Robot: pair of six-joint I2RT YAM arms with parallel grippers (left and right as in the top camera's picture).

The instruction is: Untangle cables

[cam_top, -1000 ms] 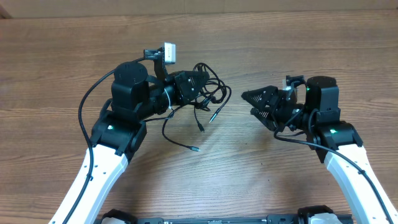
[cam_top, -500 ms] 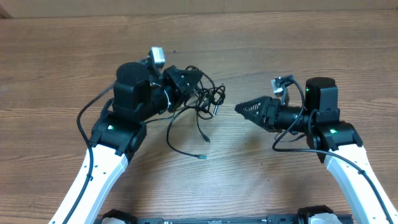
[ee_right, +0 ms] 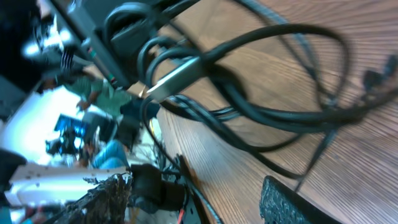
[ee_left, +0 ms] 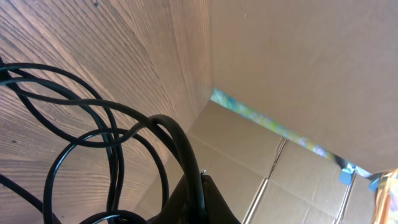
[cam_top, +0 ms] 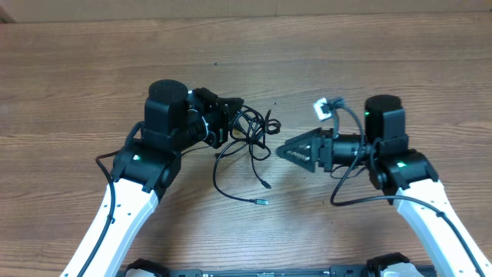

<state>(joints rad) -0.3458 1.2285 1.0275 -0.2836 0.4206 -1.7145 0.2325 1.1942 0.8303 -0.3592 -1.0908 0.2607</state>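
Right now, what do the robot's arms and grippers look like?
The left arm and right arm are white lower down and black near the wrists, with tiny green lights. The left gripper and right gripper are black. A thick black cable loops along each arm.

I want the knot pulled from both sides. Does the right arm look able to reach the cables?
Probably yes: the open right gripper points at the cables, only bare table between them; the left gripper holds their far side.

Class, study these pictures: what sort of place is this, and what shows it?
Likely a robotics test bench: left arm and right arm at a wooden table, cardboard panels behind, tangled cables between them.
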